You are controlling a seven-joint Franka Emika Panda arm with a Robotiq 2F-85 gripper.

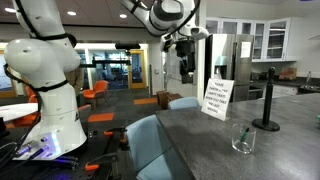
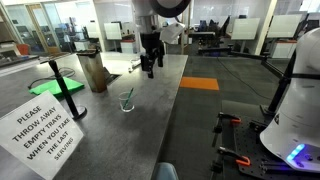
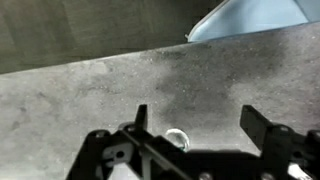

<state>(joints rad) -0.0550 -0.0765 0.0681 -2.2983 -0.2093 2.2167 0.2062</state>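
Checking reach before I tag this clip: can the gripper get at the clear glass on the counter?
Probably yes. The gripper hangs above the counter with fingers open; the glass stands alone, with nothing between them. The sign stands apart.

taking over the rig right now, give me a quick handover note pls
Gripper: open and empty, hanging above the grey counter, touching nothing.
Glass: upright on the counter with something green in it, apart from the gripper. Its rim is in the wrist view, which also shows the counter and a blue chair.
Nearby: tall brown container, printed sign, black stand.
Done: nothing grasped or touched.
Left: the reach to the glass and any grip on it.
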